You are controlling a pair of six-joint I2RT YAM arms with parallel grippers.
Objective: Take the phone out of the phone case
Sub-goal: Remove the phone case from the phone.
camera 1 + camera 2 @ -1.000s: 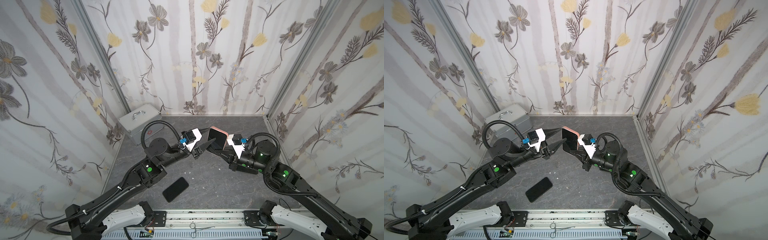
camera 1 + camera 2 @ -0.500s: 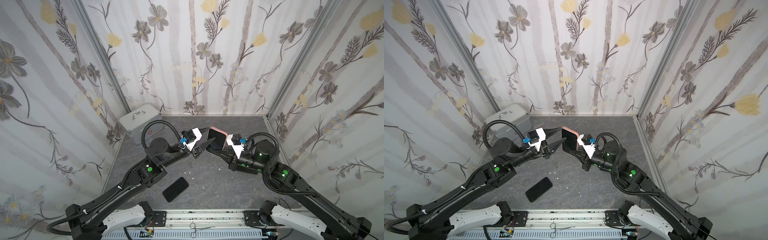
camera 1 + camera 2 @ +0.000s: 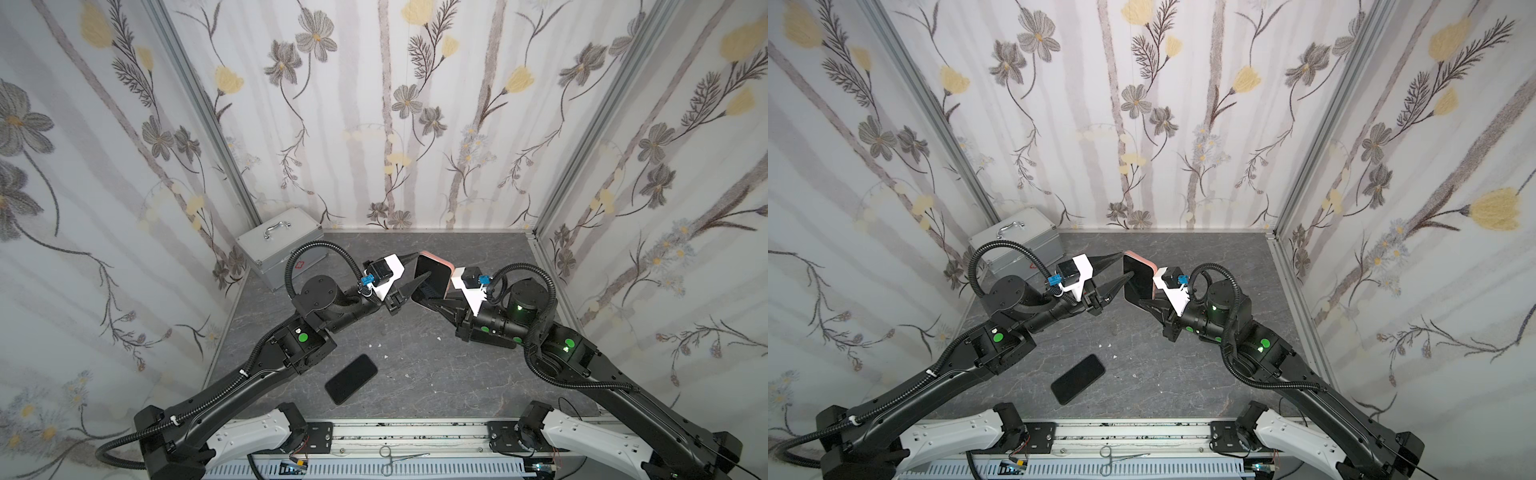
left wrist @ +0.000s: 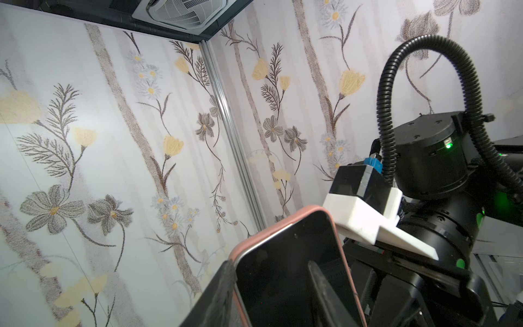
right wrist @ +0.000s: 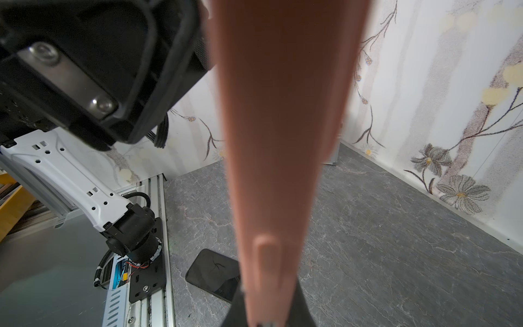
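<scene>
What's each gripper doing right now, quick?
Left gripper: open, fingers astride the case's edge.
Right gripper: closed, holding the case.

You are looking into a booth whose walls carry pale wallpaper with grey and yellow flowers on long stems, joined at the back by aluminium corner posts. The floor is a dark grey marbled surface. A silver metal case with a handle sits in the back left corner. The left wrist view shows a ceiling air-conditioning unit overhead.
</scene>
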